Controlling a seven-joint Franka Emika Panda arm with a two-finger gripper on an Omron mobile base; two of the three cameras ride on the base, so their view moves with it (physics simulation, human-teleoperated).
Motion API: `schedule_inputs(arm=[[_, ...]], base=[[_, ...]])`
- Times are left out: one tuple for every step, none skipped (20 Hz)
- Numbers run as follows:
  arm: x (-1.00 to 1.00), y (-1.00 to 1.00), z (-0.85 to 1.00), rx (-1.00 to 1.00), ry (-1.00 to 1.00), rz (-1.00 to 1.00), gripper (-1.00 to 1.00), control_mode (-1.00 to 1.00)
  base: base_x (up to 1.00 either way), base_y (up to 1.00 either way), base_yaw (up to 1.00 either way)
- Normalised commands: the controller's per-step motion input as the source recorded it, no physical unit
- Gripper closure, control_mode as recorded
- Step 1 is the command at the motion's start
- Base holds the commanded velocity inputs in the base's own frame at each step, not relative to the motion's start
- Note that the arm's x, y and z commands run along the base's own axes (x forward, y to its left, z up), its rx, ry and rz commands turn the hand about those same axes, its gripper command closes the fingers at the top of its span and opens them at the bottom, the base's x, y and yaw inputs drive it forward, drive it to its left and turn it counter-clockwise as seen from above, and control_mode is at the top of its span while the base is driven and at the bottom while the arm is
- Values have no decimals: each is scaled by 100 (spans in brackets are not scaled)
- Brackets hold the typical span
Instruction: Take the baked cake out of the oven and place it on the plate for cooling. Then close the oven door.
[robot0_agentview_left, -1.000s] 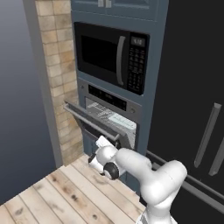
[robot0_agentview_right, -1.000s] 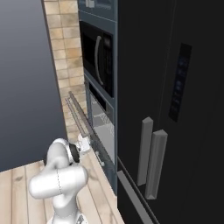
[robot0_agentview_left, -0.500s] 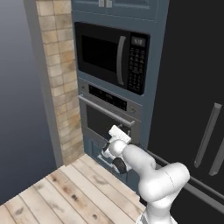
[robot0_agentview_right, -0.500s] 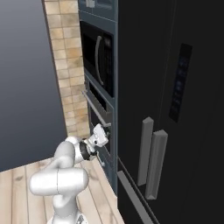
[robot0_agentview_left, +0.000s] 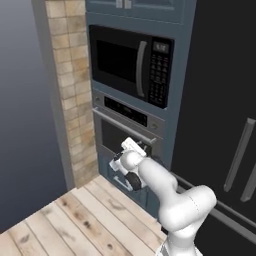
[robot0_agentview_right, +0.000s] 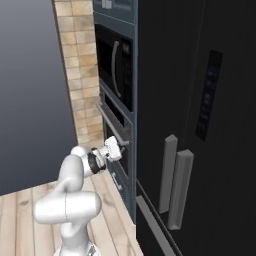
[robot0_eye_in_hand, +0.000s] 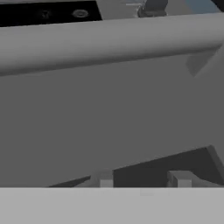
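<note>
A black microwave fills the upper centre of the left base view, brick wall to its left, dark fridge at right. Below it the oven has its oven door upright and closed, its bar handle running left to right. The end effector is pressed against the door just under the handle; its opening cannot be told.

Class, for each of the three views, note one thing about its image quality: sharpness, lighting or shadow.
Left base view: even, flat light, the oven door slightly soft. Right base view: the dark refrigerator swallows detail. Hand view: grey door panel blurred at close range, a soft shadow under the bar handle.
</note>
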Motion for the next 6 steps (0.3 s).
schedule_inputs(arm=[[100,-100,0,36,21,-14,-100,-100],[100,-100,6,39,25,-12,-100,-100],[100,-100,14,41,27,-9,-100,-100],[100,-100,35,45,30,-6,-100,-100],[100,-100,49,49,30,-4,-100,-100],[100,-100,53,53,34,-2,-100,-100]], base=[[0,0,0],[0,0,0],[0,0,0],[0,0,0],[0,0,0],[0,0,0]])
